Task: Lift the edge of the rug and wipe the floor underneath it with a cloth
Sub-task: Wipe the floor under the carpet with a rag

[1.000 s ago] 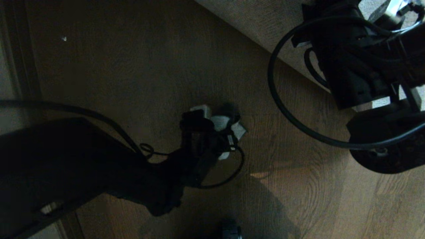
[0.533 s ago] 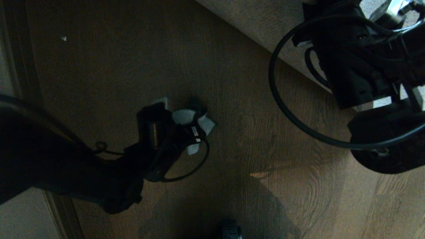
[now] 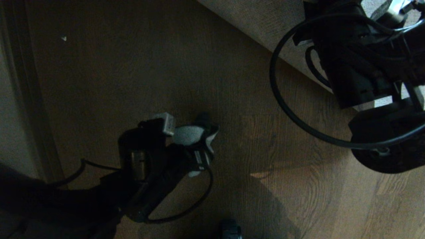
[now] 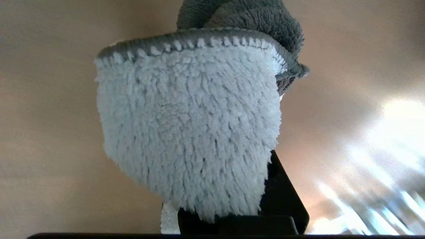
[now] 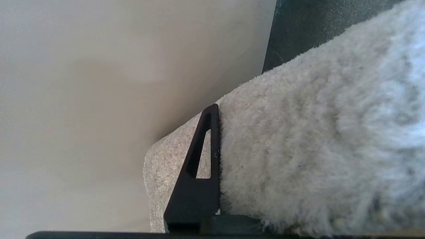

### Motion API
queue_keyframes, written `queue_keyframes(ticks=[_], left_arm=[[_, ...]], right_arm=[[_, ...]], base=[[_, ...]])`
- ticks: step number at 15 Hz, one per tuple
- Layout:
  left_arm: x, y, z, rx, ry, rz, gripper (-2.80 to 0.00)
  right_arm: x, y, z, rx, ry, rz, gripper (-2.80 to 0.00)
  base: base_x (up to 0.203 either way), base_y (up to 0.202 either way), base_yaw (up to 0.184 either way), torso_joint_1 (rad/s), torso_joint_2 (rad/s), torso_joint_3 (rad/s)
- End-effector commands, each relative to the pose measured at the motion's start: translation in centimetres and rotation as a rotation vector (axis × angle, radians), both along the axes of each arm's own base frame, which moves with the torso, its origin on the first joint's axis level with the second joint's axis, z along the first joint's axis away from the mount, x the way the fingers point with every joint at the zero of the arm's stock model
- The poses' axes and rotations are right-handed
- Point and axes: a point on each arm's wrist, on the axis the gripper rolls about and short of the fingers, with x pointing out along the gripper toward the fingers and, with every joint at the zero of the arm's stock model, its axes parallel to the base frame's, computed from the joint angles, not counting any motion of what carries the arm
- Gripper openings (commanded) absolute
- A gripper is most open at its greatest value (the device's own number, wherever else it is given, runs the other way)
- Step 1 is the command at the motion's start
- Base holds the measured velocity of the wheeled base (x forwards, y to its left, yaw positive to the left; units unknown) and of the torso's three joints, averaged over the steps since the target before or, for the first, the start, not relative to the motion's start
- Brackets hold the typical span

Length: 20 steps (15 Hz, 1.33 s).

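While looking down from the head, saw a pale wall strip [image 3: 11, 109] at far left, edged by a dark skirting line. Right of it, noted the floor [image 3: 132, 66], brown planks with wavy grain, with one small pale speck [image 3: 63, 38] towards the far left corner.

Followed the left arm [image 3: 66, 202] in from the lower left to the left pincer [image 3: 199, 134], found roughly mid-floor and well apart from the rug. Found it clamped almost fully shut on the cloth [image 3: 187, 134], bunched between the dark fingers. Could not tell whether the cloth touched the planks. From the left wrist, saw the cloth [image 4: 189, 126] as a fluffy pale face with a grey stitched hem, a darker grey fold behind it, and one black finger [image 4: 282, 202] alongside.

Further right, traced a black cable loop [image 3: 282, 113] hanging over the floor. Beyond it, saw the rug edge [image 3: 252, 36] raised off the planks, flat woven backing turned towards the camera, running diagonally to the upper right. Found the right arm [image 3: 352, 66] there, dark and bulky. From the right wrist, saw the right pincer [image 5: 219, 139] closed narrowly on the rug edge [image 5: 315, 149], plush pile pressed against one black finger [image 5: 196, 192], backing corner showing behind, a plain pale wall [image 5: 99, 99] beyond.
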Motion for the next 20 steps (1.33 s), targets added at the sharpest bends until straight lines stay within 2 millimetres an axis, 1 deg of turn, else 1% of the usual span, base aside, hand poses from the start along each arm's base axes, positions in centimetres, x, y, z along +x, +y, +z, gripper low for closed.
queue_keyframes(ticks=[1,8,11,13,15,17,20], left_arm=[[-2.5,-2.5,0.0,-0.006,-0.002,-0.121,-2.8],[-4.0,-11.6,-2.1,-0.007,-0.001,-0.307,-2.8],[-4.3,-14.4,-3.8,0.008,0.009,-0.347,-2.8],[-4.1,-15.4,-4.9,0.014,0.014,-0.351,-2.8],[-3.2,-15.9,-5.6,0.016,0.016,-0.336,-2.8],[-1.9,-15.6,-6.0,0.02,0.018,-0.301,-2.8],[0.3,-14.4,-6.1,0.02,0.021,-0.236,-2.8]], right_arm=[[-0.3,-0.3,0.4,0.037,-0.037,0.004,-2.8],[-0.4,-0.4,0.4,0.036,-0.037,0.0,-2.8],[-0.5,-0.5,0.4,0.037,-0.038,-0.002,-2.8],[-0.6,-0.6,0.6,0.039,-0.041,-0.004,-2.8],[-0.6,-0.7,0.6,0.04,-0.042,-0.004,-2.8],[-0.6,-0.7,0.6,0.04,-0.042,-0.004,-2.8],[-0.6,-0.7,0.6,0.041,-0.042,-0.007,-2.8]], base=[[0.0,0.0,0.0,0.0,0.0,0.0],[0.0,0.0,0.0,0.0,0.0,0.0],[0.0,0.0,0.0,0.0,0.0,0.0],[0.0,0.0,0.0,0.0,0.0,0.0],[0.0,0.0,0.0,0.0,0.0,0.0],[0.0,0.0,0.0,0.0,0.0,0.0],[0.0,0.0,0.0,0.0,0.0,0.0]])
